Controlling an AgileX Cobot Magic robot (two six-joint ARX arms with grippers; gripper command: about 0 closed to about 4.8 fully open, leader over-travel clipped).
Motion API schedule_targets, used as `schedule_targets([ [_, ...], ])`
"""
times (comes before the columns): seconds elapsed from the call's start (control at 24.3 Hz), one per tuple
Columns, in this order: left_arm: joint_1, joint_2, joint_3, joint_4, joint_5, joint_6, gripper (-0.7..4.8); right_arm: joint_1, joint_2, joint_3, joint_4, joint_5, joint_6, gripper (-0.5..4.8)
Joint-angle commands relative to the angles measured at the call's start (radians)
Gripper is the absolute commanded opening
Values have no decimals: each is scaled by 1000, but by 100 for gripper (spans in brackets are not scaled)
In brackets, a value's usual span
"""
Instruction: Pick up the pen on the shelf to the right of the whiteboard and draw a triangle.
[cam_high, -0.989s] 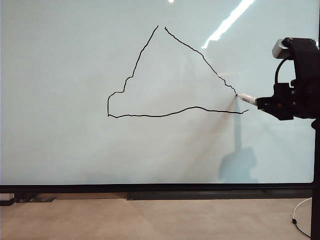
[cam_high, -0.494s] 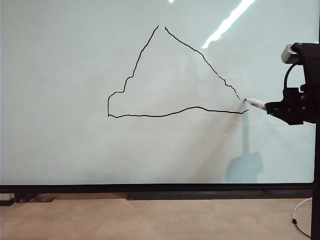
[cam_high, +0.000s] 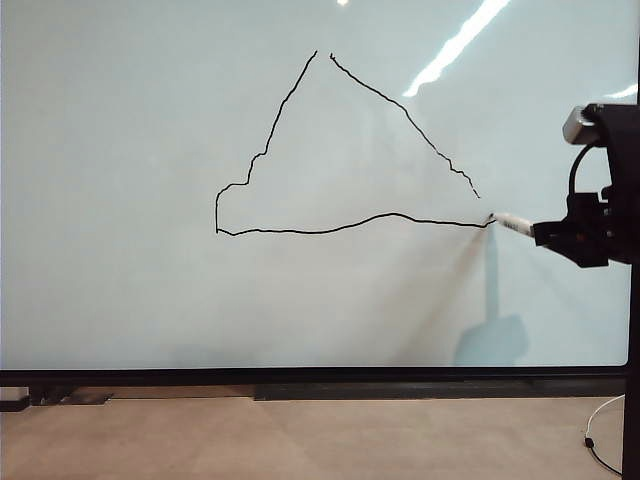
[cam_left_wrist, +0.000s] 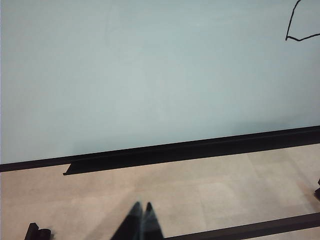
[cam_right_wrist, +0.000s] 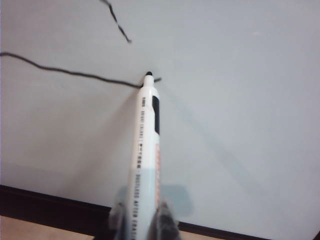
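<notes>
The whiteboard (cam_high: 120, 150) fills most of the exterior view. A wobbly black triangle (cam_high: 300, 233) is drawn on it, with a gap at the peak and another at the right corner. My right gripper (cam_high: 545, 233), at the right edge, is shut on the white pen (cam_high: 512, 224). In the right wrist view the pen (cam_right_wrist: 147, 150) sticks out of the gripper (cam_right_wrist: 141, 216), its black tip at the right end of the base line. My left gripper (cam_left_wrist: 142, 206) is shut and empty, low over the tan surface below the whiteboard (cam_left_wrist: 150, 75). The shelf is out of view.
A black frame edge (cam_high: 300, 377) and a dark ledge (cam_high: 400, 390) run under the board. Below lies a tan surface (cam_high: 300, 440) with a white cable (cam_high: 600, 432) at the right. A small black part (cam_left_wrist: 37, 232) sits near the left gripper.
My right gripper has moved down and a little to the right with the pen. The tip went from the lower end of the triangle's right side to the base line's right end.
</notes>
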Motion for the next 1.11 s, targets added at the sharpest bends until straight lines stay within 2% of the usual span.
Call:
schedule_targets([
  [0.04, 0, 0, 3, 11, 3, 1, -5, -2, 27, 2, 75, 2, 18, -5],
  [0.41, 0, 0, 3, 11, 3, 1, -5, -35, 30, -2, 80, -16, 36, -5],
  [0.58, 0, 0, 3, 11, 3, 1, -5, -28, 21, -37, 138, -19, 42, -5],
  [1.03, 0, 0, 3, 11, 3, 1, -5, -19, -195, -130, 133, -5, 46, -5],
  [1.11, 0, 0, 3, 11, 3, 1, -5, -24, -289, -189, 132, -6, 46, -5],
])
